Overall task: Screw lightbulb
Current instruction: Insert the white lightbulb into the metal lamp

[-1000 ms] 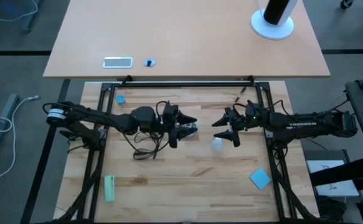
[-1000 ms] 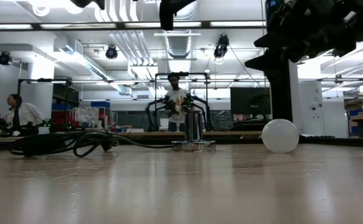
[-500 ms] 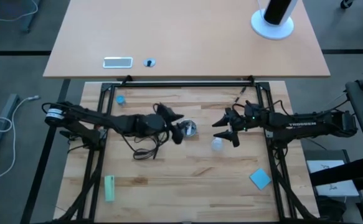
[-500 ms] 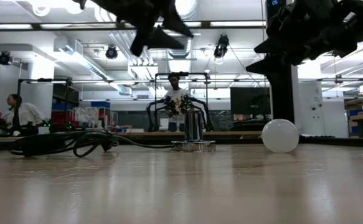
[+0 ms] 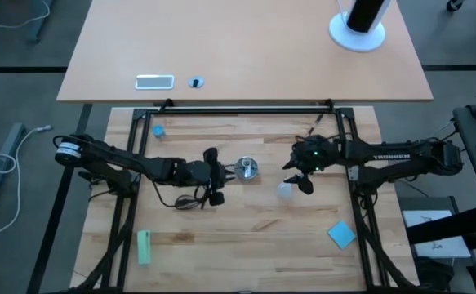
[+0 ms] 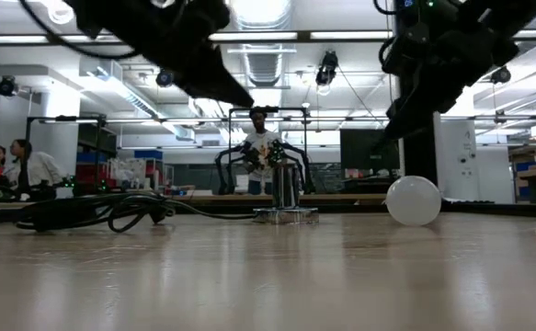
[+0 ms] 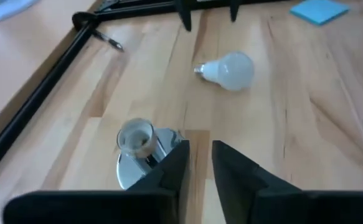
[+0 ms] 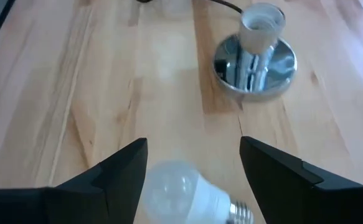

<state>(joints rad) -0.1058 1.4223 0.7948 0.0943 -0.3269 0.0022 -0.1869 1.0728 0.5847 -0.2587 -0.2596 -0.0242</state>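
The lightbulb (image 5: 285,189) lies on its side on the wooden table, its screw base (image 8: 240,214) pointing sideways; it also shows in the low view (image 6: 415,200). To its left the shiny silver socket (image 5: 246,169) (image 8: 256,56) stands upright on its round foot. My right gripper (image 8: 193,146) (image 5: 297,176) hovers open just above the lightbulb, a finger on either side, touching nothing. My left gripper (image 7: 198,149) (image 5: 224,173) is just left of the socket, with only a narrow gap between its fingers and nothing in it.
The socket's black cord (image 5: 190,200) (image 6: 93,213) loops toward the left. A blue pad (image 5: 341,234) lies at the near right, a green strip (image 5: 144,247) at the near left, and a small blue cap (image 5: 157,130) at the far left. Black frame rails (image 5: 238,109) border the table. People (image 6: 19,170) stand beyond it.
My left gripper has drawn back from above the socket toward the table's left edge and come lower, and its fingers have closed to a narrow gap. My right gripper has tipped downward over the lightbulb. The lightbulb and the socket have stayed in place.
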